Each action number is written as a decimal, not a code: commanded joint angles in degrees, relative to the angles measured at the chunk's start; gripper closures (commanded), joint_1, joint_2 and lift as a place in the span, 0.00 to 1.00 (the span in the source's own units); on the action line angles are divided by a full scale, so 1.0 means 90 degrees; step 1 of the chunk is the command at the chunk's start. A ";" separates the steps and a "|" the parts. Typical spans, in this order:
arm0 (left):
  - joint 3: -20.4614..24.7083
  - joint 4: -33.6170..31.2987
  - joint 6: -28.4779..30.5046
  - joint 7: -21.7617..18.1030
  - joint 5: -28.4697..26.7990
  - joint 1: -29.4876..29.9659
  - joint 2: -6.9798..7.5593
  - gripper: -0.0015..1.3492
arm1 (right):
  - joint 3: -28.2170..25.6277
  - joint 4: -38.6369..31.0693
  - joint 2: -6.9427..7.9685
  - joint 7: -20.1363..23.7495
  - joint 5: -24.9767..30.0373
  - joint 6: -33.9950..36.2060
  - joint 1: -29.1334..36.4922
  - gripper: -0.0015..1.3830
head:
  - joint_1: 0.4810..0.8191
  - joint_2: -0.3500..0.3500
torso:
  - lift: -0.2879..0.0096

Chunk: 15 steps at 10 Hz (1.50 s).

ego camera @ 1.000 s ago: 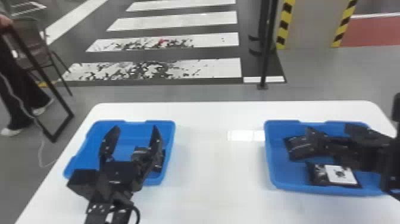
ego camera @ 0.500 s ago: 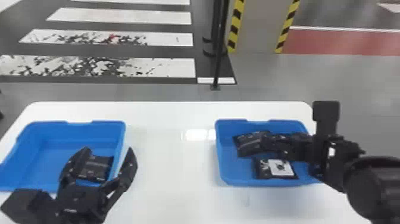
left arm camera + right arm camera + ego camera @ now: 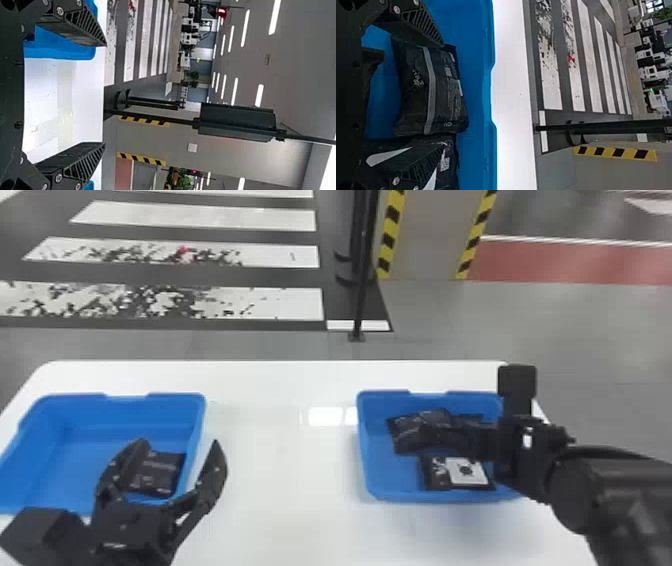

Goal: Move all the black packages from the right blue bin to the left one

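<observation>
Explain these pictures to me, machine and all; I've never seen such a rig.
This is a two-armed robot. One picture looks down from its head; the other two come from its wrists and are turned sideways. On the white table stand two blue bins. The left bin contains a black package; the right bin contains several, one with a white label. The left hand is open by the left bin, holding nothing. The right hand is at the packages in the right bin, fingers apart, and doesn't appear to grip anything.
</observation>
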 commanded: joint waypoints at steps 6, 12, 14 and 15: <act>-0.0007 0.0016 -0.0012 0.0000 -0.0025 -0.0013 0.0006 0.12 | 0.0151 -0.1675 -0.0005 -0.1483 -0.0416 0.3312 -0.0079 0.09 | 0.63 0.41 | 0.52; -0.0007 0.0047 -0.0090 0.0000 -0.0114 -0.0029 0.0006 0.12 | 0.0151 -0.1050 -0.0005 -0.1785 -0.0746 0.3828 -0.0360 0.09 | 0.63 0.38 | 0.52; -0.0007 0.0094 -0.0137 0.0000 -0.0127 -0.0044 0.0006 0.12 | 0.0062 -0.0988 -0.0005 -0.1854 -0.0733 0.3875 -0.0360 0.09 | 0.63 0.39 | 0.52; -0.0007 0.0109 -0.0168 0.0000 -0.0114 -0.0044 0.0006 0.12 | -0.0002 -0.0941 -0.0005 -0.1854 -0.0683 0.3875 -0.0376 0.09 | 0.63 0.38 | 0.52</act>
